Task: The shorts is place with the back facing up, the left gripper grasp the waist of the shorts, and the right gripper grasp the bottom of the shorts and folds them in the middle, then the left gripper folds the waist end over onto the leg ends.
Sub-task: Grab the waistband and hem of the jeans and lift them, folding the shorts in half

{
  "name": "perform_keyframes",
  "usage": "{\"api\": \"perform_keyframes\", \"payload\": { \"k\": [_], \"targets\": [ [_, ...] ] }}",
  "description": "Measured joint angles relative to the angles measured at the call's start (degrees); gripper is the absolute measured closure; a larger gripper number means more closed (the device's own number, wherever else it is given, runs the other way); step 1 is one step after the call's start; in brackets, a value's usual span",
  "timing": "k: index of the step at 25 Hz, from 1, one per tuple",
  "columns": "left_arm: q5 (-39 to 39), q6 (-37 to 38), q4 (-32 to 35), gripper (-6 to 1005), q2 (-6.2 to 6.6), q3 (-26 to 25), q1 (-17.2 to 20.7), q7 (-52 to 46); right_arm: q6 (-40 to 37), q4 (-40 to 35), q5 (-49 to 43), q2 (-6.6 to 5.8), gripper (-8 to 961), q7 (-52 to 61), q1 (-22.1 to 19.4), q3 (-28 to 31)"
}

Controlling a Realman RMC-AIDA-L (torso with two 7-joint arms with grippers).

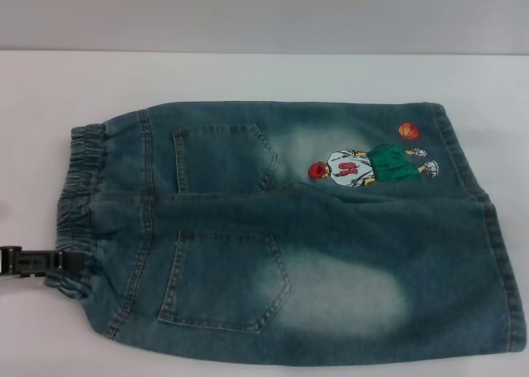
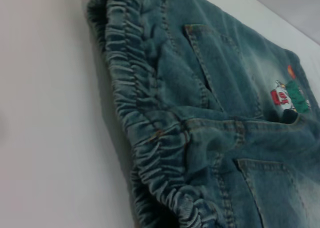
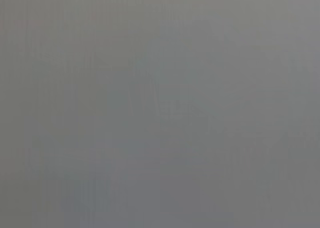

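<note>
At the near corner of the waist (image 1: 83, 203), the left gripper (image 1: 62, 263) touches the ruffled band; whether it has clamped the denim cannot be told. Beyond the waist, the shorts (image 1: 289, 236) lie flat on the white table (image 1: 248, 75), back up, pockets and basketball-player print (image 1: 368, 164) showing. The right gripper is out of view. Judging by this, no fold is made yet; both folds remain.

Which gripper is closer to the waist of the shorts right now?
Left. The left gripper sits at the waist, at its near corner, apparently touching the ruffled band. The right gripper appears in no view, and its wrist camera shows only blank grey.
</note>
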Motion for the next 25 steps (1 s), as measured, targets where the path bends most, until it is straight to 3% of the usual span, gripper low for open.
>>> {"api": "perform_keyframes", "payload": {
  "k": [12,25],
  "targets": [
    [-0.23,1.09,0.11,194,-0.19,-0.92,-0.77,0.70,0.00,0.05,0.04,0.14,236,-0.01,-0.19,0.00],
    [-2.21,2.59,0.10,197,-1.51,-0.95,-1.65,2.29,0.00,0.02,-0.09,0.29,235,-0.01,-0.10,0.00]
  ]
}}
